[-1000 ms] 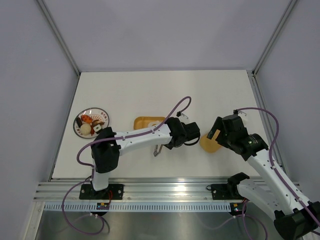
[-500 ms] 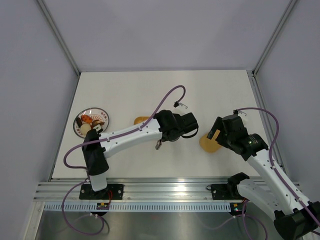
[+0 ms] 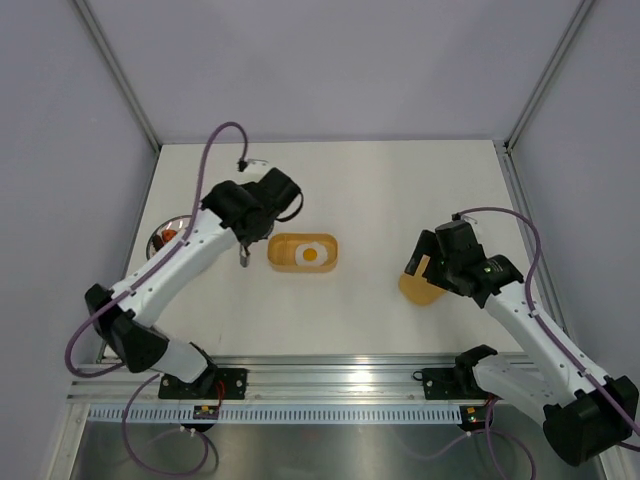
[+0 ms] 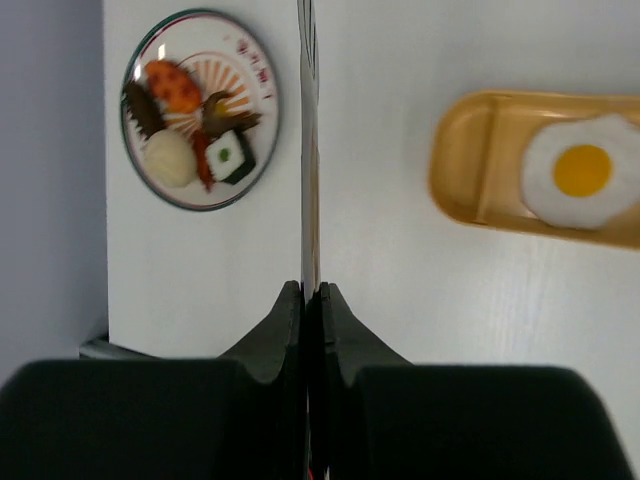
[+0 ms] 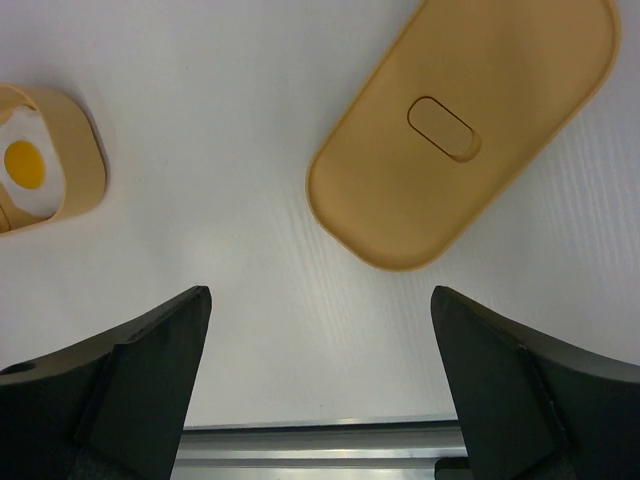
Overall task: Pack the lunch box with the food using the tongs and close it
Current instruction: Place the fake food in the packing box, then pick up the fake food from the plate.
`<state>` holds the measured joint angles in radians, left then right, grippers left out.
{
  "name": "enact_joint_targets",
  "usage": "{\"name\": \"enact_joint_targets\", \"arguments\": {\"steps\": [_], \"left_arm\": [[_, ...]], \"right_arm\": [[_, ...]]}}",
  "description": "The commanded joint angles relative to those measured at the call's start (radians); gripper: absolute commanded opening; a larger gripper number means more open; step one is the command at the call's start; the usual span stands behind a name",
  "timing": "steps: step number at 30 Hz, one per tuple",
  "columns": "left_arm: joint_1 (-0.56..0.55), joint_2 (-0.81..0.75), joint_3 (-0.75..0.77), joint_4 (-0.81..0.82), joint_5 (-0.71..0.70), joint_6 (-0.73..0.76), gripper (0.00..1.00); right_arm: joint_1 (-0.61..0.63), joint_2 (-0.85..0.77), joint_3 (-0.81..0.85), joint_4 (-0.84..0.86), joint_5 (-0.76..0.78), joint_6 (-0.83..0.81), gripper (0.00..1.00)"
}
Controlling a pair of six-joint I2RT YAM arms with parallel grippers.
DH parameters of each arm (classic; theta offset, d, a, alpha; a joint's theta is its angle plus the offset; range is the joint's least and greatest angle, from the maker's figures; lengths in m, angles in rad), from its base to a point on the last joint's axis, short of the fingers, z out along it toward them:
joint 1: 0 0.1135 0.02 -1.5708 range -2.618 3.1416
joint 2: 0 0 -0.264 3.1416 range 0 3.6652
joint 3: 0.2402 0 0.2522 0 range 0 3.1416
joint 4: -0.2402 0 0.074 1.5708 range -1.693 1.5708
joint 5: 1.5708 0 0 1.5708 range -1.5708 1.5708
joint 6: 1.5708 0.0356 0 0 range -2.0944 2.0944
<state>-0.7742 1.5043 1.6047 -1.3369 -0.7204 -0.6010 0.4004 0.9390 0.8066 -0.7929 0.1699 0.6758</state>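
One egg [image 3: 311,255] in lunch box [image 3: 276,251], left gripper [image 4: 310,292] clamping tongs [image 4: 308,150]

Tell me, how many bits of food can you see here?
7: a fried egg in the lunch box, and six on the plate: an orange-red piece, a white ball, a black-and-white cube, a thin red piece, two brown pieces. They crowd together, so one may be hidden.
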Motion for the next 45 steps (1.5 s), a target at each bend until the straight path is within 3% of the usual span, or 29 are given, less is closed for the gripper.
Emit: {"name": "enact_joint_targets", "arguments": {"steps": [1, 8, 13, 30, 45], "left_arm": [[0.107, -0.114, -0.069, -0.025, 0.009, 0.01, 0.0], [0.356, -0.196, -0.199, -0.012, 0.093, 0.007, 0.0], [0.463, -0.214, -0.267, 0.034, 0.159, 0.05, 0.0], [0.495, -0.217, -0.322, 0.099, 0.233, -0.059, 0.17], [0.553, -0.254, -0.413, 0.196, 0.312, -0.031, 0.29]], "right_arm": [[-0.006, 0.032, 0.055, 0.078, -0.052, -0.064, 0.99], [-0.006, 0.141, 0.083, 0.165, -0.159, -0.12, 0.99], [-0.006, 0.21, 0.112, 0.216, -0.204, -0.165, 0.99], [-0.005, 0.308, 0.129, 0.277, -0.257, -0.199, 0.99], [-0.006, 0.35, 0.175, 0.294, -0.28, -0.199, 0.99]]}}
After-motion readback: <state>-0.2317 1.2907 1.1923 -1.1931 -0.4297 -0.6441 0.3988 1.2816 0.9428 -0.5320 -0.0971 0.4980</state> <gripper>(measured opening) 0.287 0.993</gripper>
